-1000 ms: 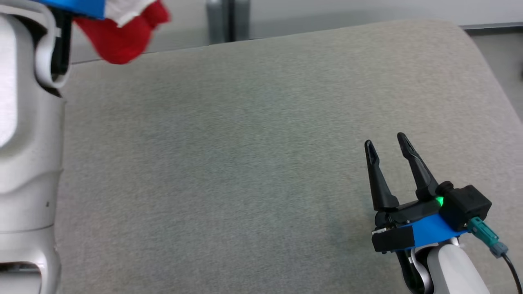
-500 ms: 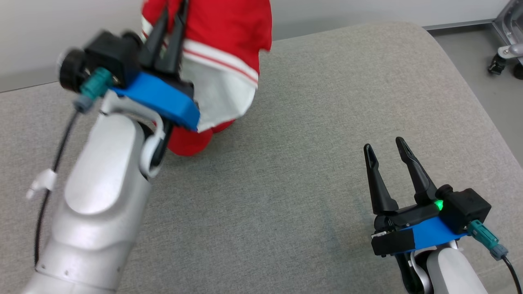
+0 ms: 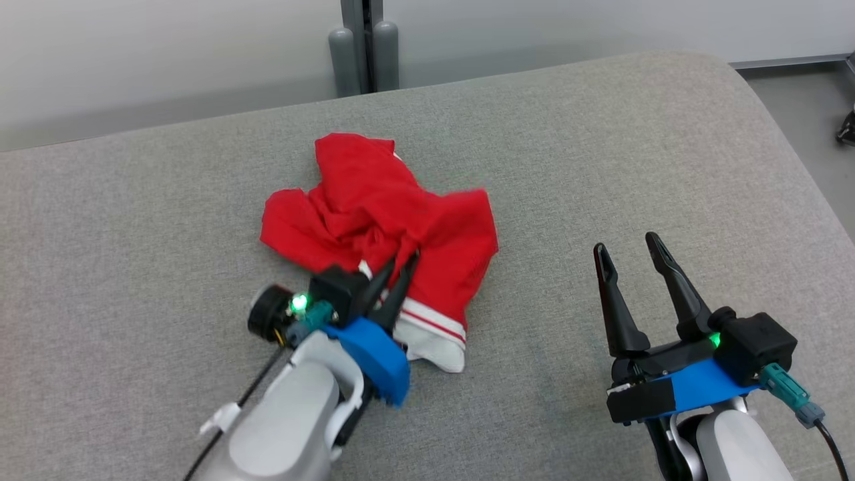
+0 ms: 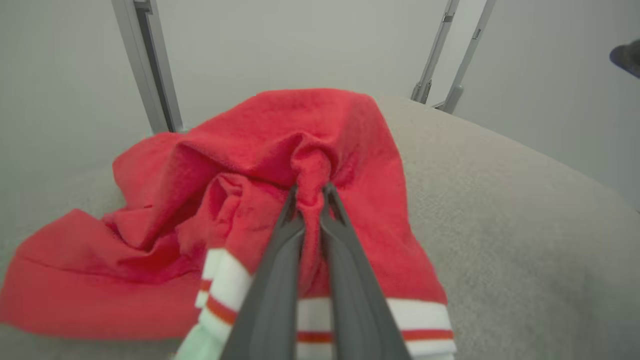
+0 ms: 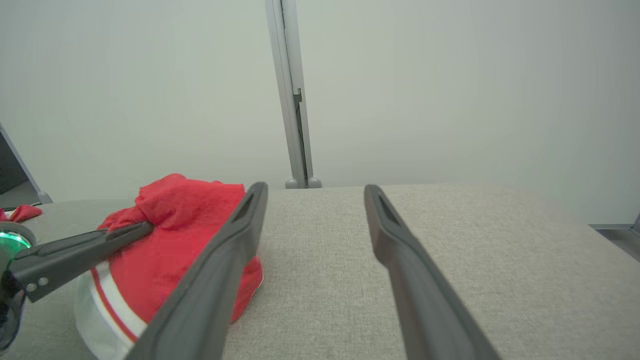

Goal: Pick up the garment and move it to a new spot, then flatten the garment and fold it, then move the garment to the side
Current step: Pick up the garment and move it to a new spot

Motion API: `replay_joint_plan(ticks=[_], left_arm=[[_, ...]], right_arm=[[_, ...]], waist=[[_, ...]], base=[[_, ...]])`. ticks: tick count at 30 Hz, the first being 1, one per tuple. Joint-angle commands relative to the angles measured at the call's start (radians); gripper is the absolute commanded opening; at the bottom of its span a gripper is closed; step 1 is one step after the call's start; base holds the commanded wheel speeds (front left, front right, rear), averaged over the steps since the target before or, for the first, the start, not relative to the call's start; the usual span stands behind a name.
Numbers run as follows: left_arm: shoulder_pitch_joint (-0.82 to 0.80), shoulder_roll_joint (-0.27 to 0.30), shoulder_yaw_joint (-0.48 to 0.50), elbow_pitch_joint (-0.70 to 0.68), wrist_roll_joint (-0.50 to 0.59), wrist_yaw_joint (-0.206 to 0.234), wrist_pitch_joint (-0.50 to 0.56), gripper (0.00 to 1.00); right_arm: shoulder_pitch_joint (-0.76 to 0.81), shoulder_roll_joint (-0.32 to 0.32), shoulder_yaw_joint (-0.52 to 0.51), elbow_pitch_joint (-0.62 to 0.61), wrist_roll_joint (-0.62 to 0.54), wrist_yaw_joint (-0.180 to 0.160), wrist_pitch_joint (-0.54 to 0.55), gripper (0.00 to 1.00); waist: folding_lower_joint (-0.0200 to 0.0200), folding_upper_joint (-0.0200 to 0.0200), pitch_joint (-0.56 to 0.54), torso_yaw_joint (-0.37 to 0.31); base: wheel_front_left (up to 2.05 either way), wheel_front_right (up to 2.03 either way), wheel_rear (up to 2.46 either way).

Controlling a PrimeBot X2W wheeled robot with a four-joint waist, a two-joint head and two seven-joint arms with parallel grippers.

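A crumpled red garment with a white, red-striped band lies in a heap on the grey cushioned surface, left of centre in the head view. My left gripper is shut on a pinched fold of it; the left wrist view shows the fingertips of that gripper clamping a ridge of the red garment. To the right, my right gripper hovers open above bare cushion with nothing between its fingers. In the right wrist view the garment lies left of the open right gripper, with the left gripper's fingers pinching it.
Grey upright posts stand behind the cushion's far edge against a pale wall. The cushion's right edge curves down to the floor, where a dark caster shows. Bare cushion lies around the garment on all sides.
The head camera has shifted between frames. My left arm has brought the garment down from the air onto the cushion, still pinching it. The right gripper has stayed where it was.
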Motion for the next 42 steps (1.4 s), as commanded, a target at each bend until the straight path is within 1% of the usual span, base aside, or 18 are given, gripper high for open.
replay_joint_plan(ticks=[1, 5, 6, 7, 11, 14, 22, 27, 31, 34, 38, 42], left_arm=[[0.016, -0.003, -0.004, 0.006, -0.01, -0.001, -0.005, 0.0], [0.056, -0.017, -0.036, 0.041, -0.038, -0.001, -0.021, 0.0], [0.058, -0.02, -0.041, 0.044, -0.043, -0.001, -0.025, 0.29], [0.06, -0.022, -0.032, 0.045, -0.056, -0.001, -0.03, 1.0], [0.038, -0.026, 0.008, 0.007, -0.053, 0.018, -0.043, 1.0], [0.037, -0.009, 0.068, -0.077, -0.032, 0.043, -0.044, 1.0], [0.145, 0.045, 0.294, -0.3, 0.041, 0.096, -0.044, 1.0], [0.245, 0.064, 0.426, -0.368, 0.09, 0.111, -0.044, 1.0], [0.317, 0.064, 0.51, -0.4, 0.131, 0.112, -0.044, 1.0], [0.363, 0.052, 0.56, -0.414, 0.161, 0.105, -0.044, 1.0], [0.413, 0.035, 0.606, -0.425, 0.201, 0.093, -0.044, 1.0], [0.458, 0.022, 0.627, -0.434, 0.25, 0.076, -0.044, 1.0]], right_arm=[[0.007, -0.002, -0.002, 0.002, 0.001, 0.0, -0.003, 1.0], [0.016, -0.002, -0.003, 0.006, 0.003, 0.0, -0.004, 1.0], [0.019, -0.002, -0.005, 0.007, 0.004, 0.0, -0.004, 1.0], [0.021, -0.002, -0.006, 0.009, 0.005, 0.0, -0.003, 1.0], [0.029, -0.002, -0.018, 0.014, 0.004, 0.0, -0.004, 1.0], [0.036, -0.002, -0.026, 0.017, -0.003, 0.0, -0.004, 1.0], [0.056, -0.002, -0.054, 0.02, -0.016, 0.0, -0.004, 1.0], [0.064, -0.002, -0.069, 0.025, -0.02, 0.0, -0.003, 1.0], [0.074, -0.002, -0.084, 0.03, -0.026, 0.0, -0.003, 1.0], [0.086, -0.002, -0.093, 0.036, -0.031, 0.0, -0.003, 1.0], [0.099, -0.002, -0.101, 0.043, -0.038, 0.0, -0.003, 1.0], [0.116, -0.002, -0.105, 0.061, -0.043, 0.0, -0.004, 1.0]], waist=[[0.0, 0.0001, -0.001, 0.001], [0.0, 0.0001, -0.01, 0.009], [0.0, 0.0001, -0.013, 0.013], [0.0, 0.0001, -0.015, 0.017], [0.0, 0.0001, -0.032, 0.04], [0.0, 0.0001, -0.047, 0.059], [0.0, 0.0001, -0.079, 0.117], [0.0, 0.0001, -0.095, 0.152], [0.0, 0.0001, -0.109, 0.179], [0.0, 0.0001, -0.124, 0.198], [0.0, 0.0001, -0.145, 0.217], [0.0, 0.0001, -0.163, 0.23]], base=[[0.0, 0.0, 0.0], [0.0, 0.0, 0.0], [0.0, 0.0, 0.0], [0.0, 0.0, 0.0], [0.0, 0.0, 0.0], [0.0, 0.0, 0.0], [0.0, 0.0, 0.0], [0.0, 0.0, 0.0], [0.0, 0.0, 0.0], [0.0, 0.0, 0.0], [0.0, 0.0, 0.0], [0.0, 0.0, 0.0]])
